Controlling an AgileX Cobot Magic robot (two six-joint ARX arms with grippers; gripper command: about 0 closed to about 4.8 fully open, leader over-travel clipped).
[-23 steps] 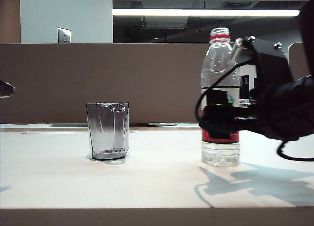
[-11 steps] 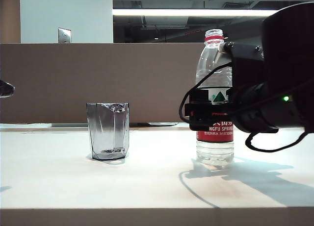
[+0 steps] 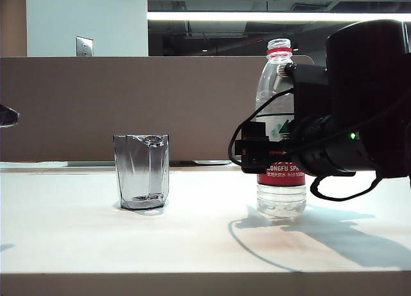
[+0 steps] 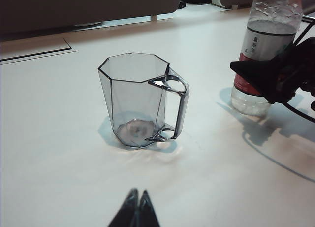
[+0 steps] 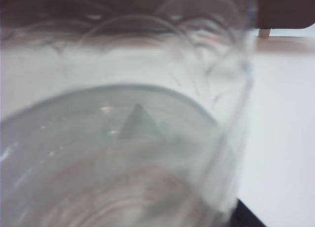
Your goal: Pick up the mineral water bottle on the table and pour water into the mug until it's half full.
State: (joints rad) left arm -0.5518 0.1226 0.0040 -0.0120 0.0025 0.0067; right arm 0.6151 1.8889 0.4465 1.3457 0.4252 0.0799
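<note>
The mineral water bottle [image 3: 280, 103] stands upright on the white table [image 3: 205, 238], right of centre, with water [image 3: 282, 200] in its lower part. My right gripper [image 3: 257, 156] is at label height with its jaws open around the bottle [image 4: 270, 30]. In the right wrist view the bottle [image 5: 123, 138] fills the picture, with one dark finger [image 5: 248, 217] showing beside it. The smoky-grey faceted mug [image 3: 141, 171] stands left of the bottle and looks empty; the left wrist view shows its handle [image 4: 172, 106]. My left gripper [image 4: 138, 193] is shut and empty, short of the mug.
A brown partition [image 3: 128, 103] runs along the back of the table. The table's tan front edge [image 3: 205, 284] is nearest the camera. A black cable [image 3: 236, 139] loops off the right gripper toward the mug side. The left arm's tip [image 3: 6, 116] shows at the far left.
My right arm has moved left and in around the bottle. The bottle has shifted slightly left and turned, so its label reads differently. The mug and the left gripper are unmoved.
</note>
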